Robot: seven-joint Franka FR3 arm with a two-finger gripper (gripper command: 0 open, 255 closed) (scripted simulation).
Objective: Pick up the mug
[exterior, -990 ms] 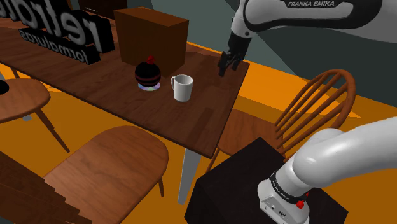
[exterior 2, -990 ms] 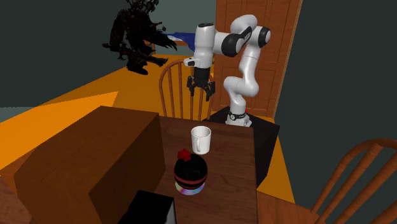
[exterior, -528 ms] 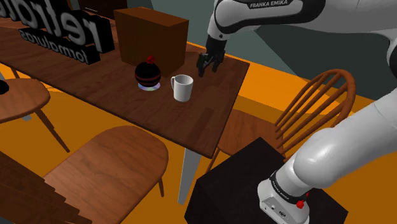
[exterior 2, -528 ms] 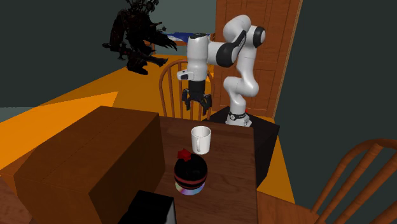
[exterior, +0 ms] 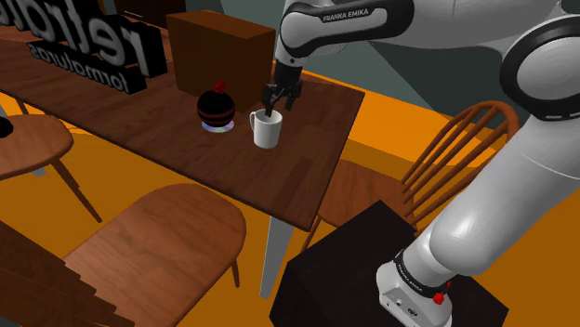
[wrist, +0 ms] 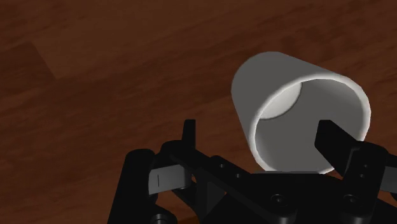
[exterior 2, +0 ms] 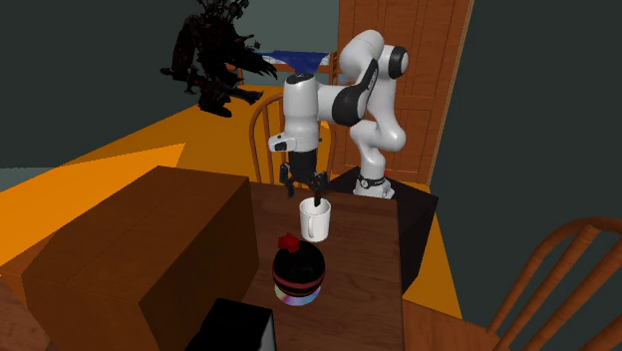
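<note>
White mug [exterior: 267,131] is sitting on the wooden table [exterior: 158,139]; above it, the black gripper [exterior: 273,106] is hanging wide open, straddling its rim, clasping nothing. The arm [exterior: 346,19] is showing "FRANKA EMIKA".

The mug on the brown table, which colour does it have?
The mug is plain white, with no pattern. The shoulder view shows it best.

The brand FRANKA EMIKA stands in small pale capitals on a link of the white robot arm [exterior: 351,14], seen in the shoulder view. A black block sign [exterior: 84,45] at the far end of the brown wooden tabletop [exterior: 186,139] carries large white letters above a smaller line. Both lines appear reversed and cannot be read with certainty.
</note>
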